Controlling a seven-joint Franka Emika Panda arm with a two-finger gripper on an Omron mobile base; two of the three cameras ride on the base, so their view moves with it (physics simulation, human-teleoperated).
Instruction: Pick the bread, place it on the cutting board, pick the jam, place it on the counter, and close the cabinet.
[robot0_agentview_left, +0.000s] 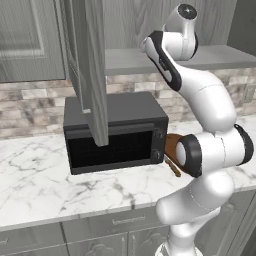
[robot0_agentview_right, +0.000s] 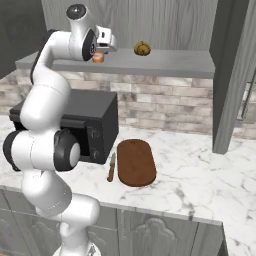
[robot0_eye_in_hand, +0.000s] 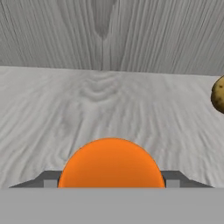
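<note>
The jam (robot0_eye_in_hand: 111, 164), an orange jar, stands on the grey shelf of the cabinet (robot0_agentview_right: 165, 59). It sits between the tips of my gripper (robot0_eye_in_hand: 111, 180), whose fingers (robot0_eye_in_hand: 49, 179) press against its two sides. In the right base view the gripper (robot0_agentview_right: 100, 54) is at the shelf's left part, shut on the jam (robot0_agentview_right: 98, 58). The bread (robot0_agentview_right: 142, 48) lies on the same shelf to the right, apart from the gripper, and its edge (robot0_eye_in_hand: 218, 94) shows in the hand view. The cutting board (robot0_agentview_right: 136, 162) lies bare on the marble counter (robot0_agentview_right: 200, 175) below.
A black microwave (robot0_agentview_left: 115, 132) stands on the counter under the shelf. A knife (robot0_agentview_right: 111, 167) lies left of the board. The cabinet's open doors (robot0_agentview_left: 92, 70) (robot0_agentview_right: 232, 75) hang out on both sides of the shelf.
</note>
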